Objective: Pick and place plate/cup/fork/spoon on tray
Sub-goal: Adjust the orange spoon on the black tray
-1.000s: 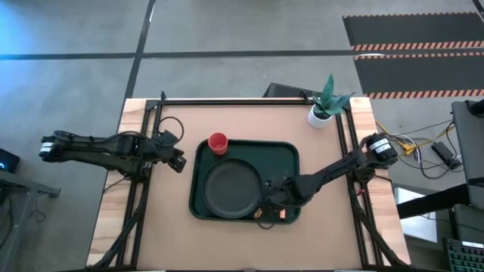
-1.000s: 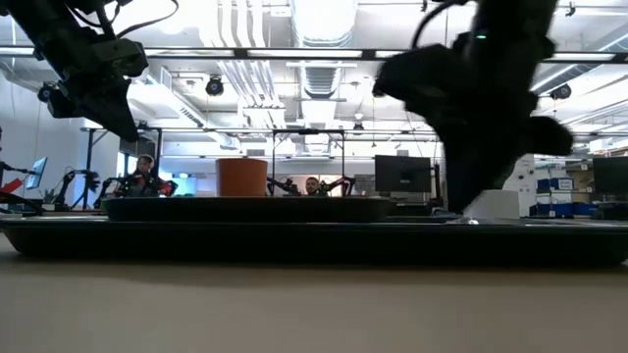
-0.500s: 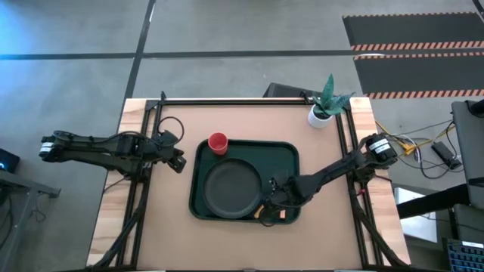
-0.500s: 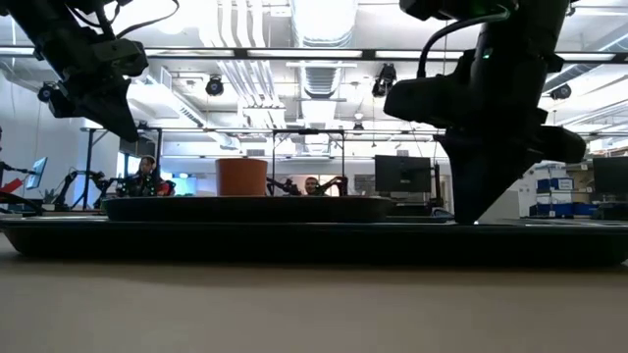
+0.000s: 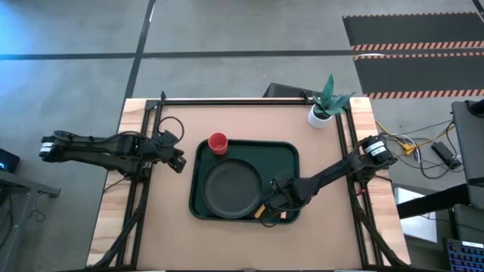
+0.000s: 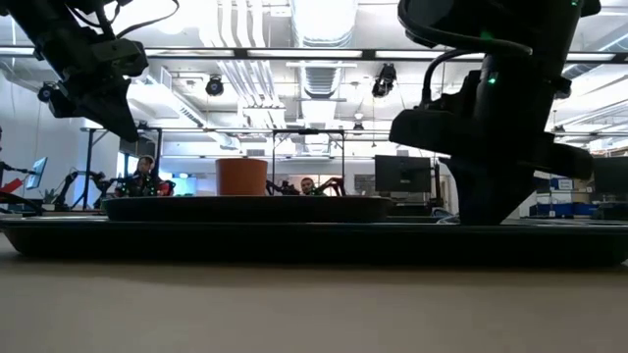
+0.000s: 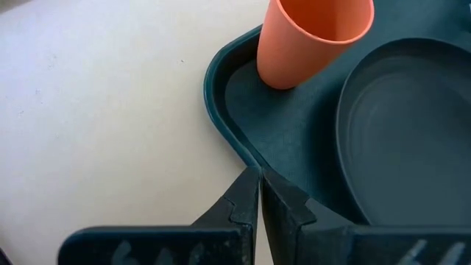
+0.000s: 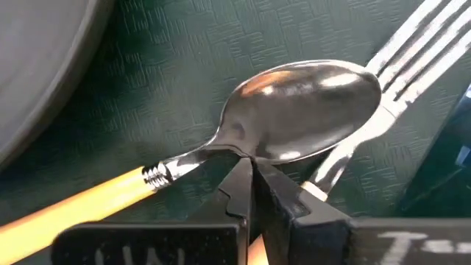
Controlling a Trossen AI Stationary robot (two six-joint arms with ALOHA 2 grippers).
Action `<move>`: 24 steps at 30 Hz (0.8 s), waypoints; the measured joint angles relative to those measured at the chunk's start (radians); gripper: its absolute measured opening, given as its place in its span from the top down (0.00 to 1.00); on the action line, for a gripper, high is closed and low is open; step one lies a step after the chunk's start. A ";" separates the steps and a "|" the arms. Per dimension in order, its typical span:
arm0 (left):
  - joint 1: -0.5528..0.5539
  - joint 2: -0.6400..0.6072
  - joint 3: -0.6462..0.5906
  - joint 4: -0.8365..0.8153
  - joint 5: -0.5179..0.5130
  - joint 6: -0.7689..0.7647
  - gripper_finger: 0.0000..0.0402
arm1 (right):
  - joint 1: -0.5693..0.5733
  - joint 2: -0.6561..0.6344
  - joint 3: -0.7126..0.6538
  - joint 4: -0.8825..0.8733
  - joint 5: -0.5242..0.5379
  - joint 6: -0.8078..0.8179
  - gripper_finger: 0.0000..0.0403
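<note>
Cutlery first: we see the spoon [image 8: 294, 118] lying flat on the tray's [image 5: 287, 151] floor, close to the near right corner, its bowl facing up. In the right wrist view its long axis runs from the orange handle to the silver bowl, and the bowl rests over the neck of the fork [image 8: 412, 51], whose tines point on past the bowl; whether they touch we cannot tell. From above we make out only a bit of orange handle beside the plate's near right rim.

We find the right gripper [image 5: 274, 202] low over that corner, its fingers pressed together and holding nothing, their tips just at the spoon's neck.

We see the tray near the middle of the table [image 5: 166, 227]. It holds the plate [image 5: 231, 189], centred toward its left half, and the cup [image 5: 218, 142], upright in the far left corner, apart from the plate.

We note the left gripper [image 5: 179, 163] waiting beyond the tray's left edge, fingers closed on nothing.
</note>
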 joint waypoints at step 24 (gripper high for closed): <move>0.000 0.000 0.000 0.000 0.000 0.000 1.00 | -0.006 0.027 -0.002 0.045 0.154 0.005 0.98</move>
